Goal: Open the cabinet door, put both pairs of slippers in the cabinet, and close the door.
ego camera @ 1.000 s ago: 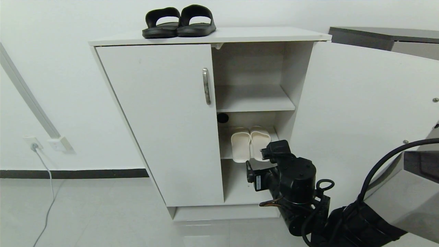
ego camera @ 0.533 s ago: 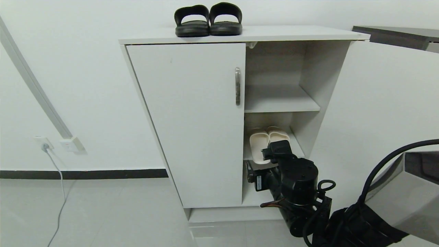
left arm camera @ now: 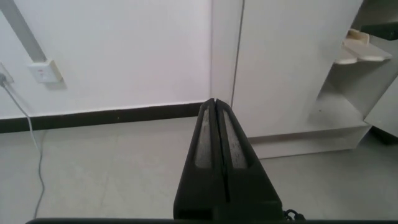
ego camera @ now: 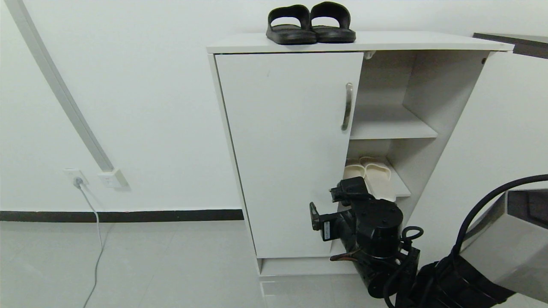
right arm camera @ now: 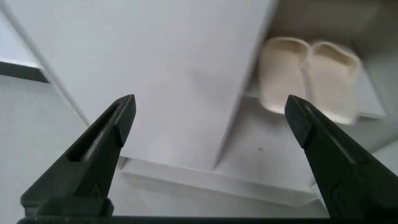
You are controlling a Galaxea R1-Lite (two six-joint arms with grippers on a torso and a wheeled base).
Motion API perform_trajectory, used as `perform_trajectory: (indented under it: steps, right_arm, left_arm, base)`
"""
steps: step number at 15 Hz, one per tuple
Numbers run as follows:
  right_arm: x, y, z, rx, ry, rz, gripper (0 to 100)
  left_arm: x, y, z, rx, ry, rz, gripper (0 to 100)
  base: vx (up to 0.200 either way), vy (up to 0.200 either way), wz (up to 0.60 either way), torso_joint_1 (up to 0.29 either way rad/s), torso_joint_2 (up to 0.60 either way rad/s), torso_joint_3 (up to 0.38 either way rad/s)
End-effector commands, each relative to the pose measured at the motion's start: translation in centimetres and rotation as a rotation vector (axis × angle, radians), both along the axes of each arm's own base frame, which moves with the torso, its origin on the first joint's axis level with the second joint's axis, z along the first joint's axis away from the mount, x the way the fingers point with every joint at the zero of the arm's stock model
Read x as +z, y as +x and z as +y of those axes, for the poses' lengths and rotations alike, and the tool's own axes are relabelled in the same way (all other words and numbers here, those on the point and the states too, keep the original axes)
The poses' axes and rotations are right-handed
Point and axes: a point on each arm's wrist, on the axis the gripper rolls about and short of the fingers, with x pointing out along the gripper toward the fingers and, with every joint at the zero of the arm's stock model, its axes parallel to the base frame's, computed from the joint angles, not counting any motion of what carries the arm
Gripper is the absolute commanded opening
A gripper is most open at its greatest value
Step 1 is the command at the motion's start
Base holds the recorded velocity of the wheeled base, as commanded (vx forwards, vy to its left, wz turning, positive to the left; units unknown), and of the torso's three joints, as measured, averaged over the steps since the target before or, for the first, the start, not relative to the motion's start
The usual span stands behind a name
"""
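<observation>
A pair of black slippers [ego camera: 310, 23] stands on top of the white cabinet [ego camera: 385, 40]. A pair of white slippers [ego camera: 373, 176] [right arm camera: 311, 78] lies on the cabinet's middle shelf. The right door [ego camera: 496, 141] is swung wide open, while the left door [ego camera: 291, 149] with its metal handle [ego camera: 347, 107] is shut. My right arm [ego camera: 376, 222] is low in front of the left door's inner edge. Its gripper [right arm camera: 210, 104] is open and holds nothing, facing the shelf with the white slippers. My left gripper [left arm camera: 214, 106] is shut and empty above the floor, left of the cabinet.
A wall socket with a cable [ego camera: 77, 179] and a slanted conduit [ego camera: 55, 85] are on the wall to the left. A grey unit [ego camera: 528, 42] stands behind the open door. The upper shelf [ego camera: 389, 124] is bare. Open tiled floor [ego camera: 150, 261] lies left of the cabinet.
The head camera has shifted left, so the cabinet sits farther right in the picture. My right gripper now faces the left door's edge instead of the open compartment.
</observation>
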Motion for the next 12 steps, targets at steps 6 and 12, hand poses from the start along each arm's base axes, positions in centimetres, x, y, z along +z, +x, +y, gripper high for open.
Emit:
perform_trajectory:
  steps: [6,12]
  right_arm:
    - [-0.13,-0.04,-0.03,0.001,-0.005,0.003,100]
    - [-0.21,-0.11,-0.03,0.002,-0.010,0.006,100]
  left_arm:
    - [0.00,0.00,0.00,0.000,0.000,0.000,0]
    - [0.00,0.00,0.00,0.000,-0.002,0.000,0]
  base:
    - [0.000,0.000,0.00,0.000,0.00,0.000]
    - [0.000,0.000,0.00,0.000,0.00,0.000]
